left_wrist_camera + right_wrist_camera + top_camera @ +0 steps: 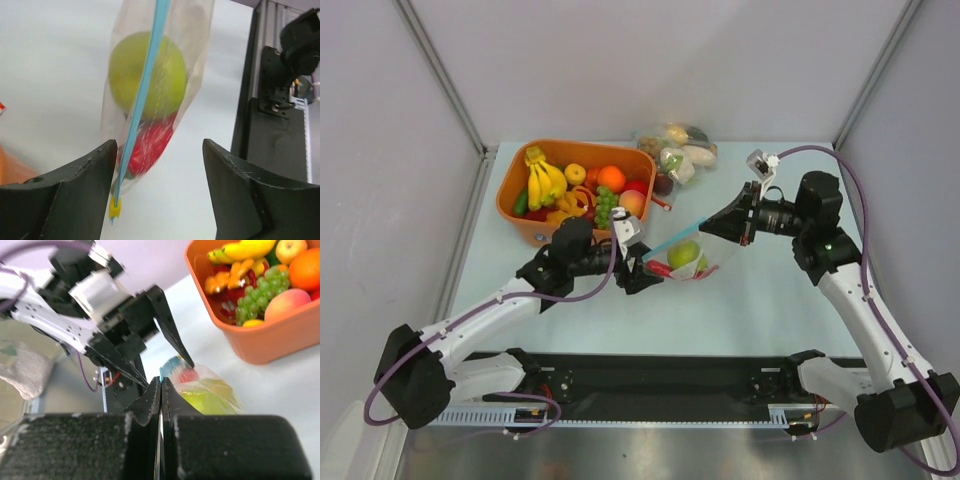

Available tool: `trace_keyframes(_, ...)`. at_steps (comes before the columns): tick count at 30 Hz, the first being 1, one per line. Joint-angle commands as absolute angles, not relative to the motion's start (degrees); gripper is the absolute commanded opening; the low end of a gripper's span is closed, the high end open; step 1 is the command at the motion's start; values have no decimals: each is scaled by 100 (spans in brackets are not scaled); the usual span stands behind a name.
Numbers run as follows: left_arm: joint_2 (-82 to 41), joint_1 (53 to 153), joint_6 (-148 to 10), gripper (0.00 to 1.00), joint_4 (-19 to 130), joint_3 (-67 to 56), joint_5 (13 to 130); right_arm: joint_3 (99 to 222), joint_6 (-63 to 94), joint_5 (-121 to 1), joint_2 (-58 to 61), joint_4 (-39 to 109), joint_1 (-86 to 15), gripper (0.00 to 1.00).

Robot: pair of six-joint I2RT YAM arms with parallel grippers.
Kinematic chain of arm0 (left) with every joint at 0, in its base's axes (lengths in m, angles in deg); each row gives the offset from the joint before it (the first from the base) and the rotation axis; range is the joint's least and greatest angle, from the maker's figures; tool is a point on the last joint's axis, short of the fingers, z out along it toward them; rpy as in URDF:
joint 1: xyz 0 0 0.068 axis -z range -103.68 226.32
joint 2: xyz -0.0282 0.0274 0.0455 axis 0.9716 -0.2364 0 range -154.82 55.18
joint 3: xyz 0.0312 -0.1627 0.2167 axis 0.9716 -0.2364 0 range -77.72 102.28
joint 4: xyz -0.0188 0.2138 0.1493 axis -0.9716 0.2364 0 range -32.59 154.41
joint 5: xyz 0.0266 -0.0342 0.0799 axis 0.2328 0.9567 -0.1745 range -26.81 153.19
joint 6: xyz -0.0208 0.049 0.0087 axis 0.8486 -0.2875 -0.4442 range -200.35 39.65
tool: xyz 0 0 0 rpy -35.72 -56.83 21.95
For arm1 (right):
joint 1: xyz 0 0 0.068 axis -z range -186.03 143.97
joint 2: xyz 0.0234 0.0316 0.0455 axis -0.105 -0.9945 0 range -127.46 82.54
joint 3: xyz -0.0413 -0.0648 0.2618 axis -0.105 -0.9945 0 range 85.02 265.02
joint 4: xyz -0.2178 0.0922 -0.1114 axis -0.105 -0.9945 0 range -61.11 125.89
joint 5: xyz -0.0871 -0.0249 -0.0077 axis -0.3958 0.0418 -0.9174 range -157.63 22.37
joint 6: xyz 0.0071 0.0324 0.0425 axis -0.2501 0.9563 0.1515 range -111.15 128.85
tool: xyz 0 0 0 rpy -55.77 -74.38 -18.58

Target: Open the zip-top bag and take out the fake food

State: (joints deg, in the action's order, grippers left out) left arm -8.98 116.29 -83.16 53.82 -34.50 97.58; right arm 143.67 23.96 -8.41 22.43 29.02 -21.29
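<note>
The zip-top bag [692, 258] hangs high over the table between my two grippers, its blue zip strip [672, 240] stretched taut. Inside are a light green fruit [683, 252] and a red chili [660, 268]; the purple fruit is hidden. My right gripper [708, 226] is shut on the strip's far end, which also shows in the right wrist view [161, 382]. My left gripper [642, 262] is open around the near end. In the left wrist view it [160, 150] straddles the bag [195, 60], and the yellow slider [115, 207] sits beside the left finger [75, 200].
An orange tub [515, 212] of bananas, grapes, orange and peach stands at the back left, close behind my left gripper; it also shows in the right wrist view [270, 342]. A larger clear bag of vegetables [678, 150] lies at the back centre.
</note>
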Motion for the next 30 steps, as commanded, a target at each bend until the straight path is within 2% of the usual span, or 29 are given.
trace_keyframes(1,-766,11561,-8070,75,4520,-3772,9405,14337,3090,-365,2392,3941,-1966,0)
trace_keyframes(6,-617,11500,-7789,75,3896,-4133,9035,14346,3266,-207,2462,4020,-1851,0)
trace_keyframes(13,-643,11438,-7578,73,3307,-4441,9175,14338,3399,-119,2524,4082,-1798,0)
trace_keyframes(14,-634,11438,-7560,70,3194,-4459,9193,14329,3399,-101,2515,4073,-1798,0)
trace_keyframes(15,-634,11438,-7534,59,3149,-4467,9201,14329,3399,-119,2524,4055,-1798,0)
trace_keyframes(17,-625,11438,-7525,48,3061,-4485,9202,14311,3346,-119,2515,3968,-1807,0)
trace_keyframes(18,-608,11438,-7525,37,3061,-4485,9228,14303,3302,-136,2515,3906,-1789,0)
trace_keyframes(23,-564,11438,-7648,9,3437,-4362,9456,14206,3021,-207,2533,3607,-1772,0)
trace_keyframes(25,-564,11438,-7779,1,3683,-4196,9675,14171,2960,-242,2524,3407,-1763,0)
trace_keyframes(28,-590,11438,-8156,0,4804,-3749,10061,14249,2328,-670,2515,2617,-1754,0)
trace_keyframes(29,-633,11447,-8384,0,5114,-3582,10132,14354,1865,-846,2524,2048,-1754,13)
trace_keyframes(30,-677,11456,-8482,0,5413,-3423,10177,14416,1669,-1040,2550,1790,-1754,21)
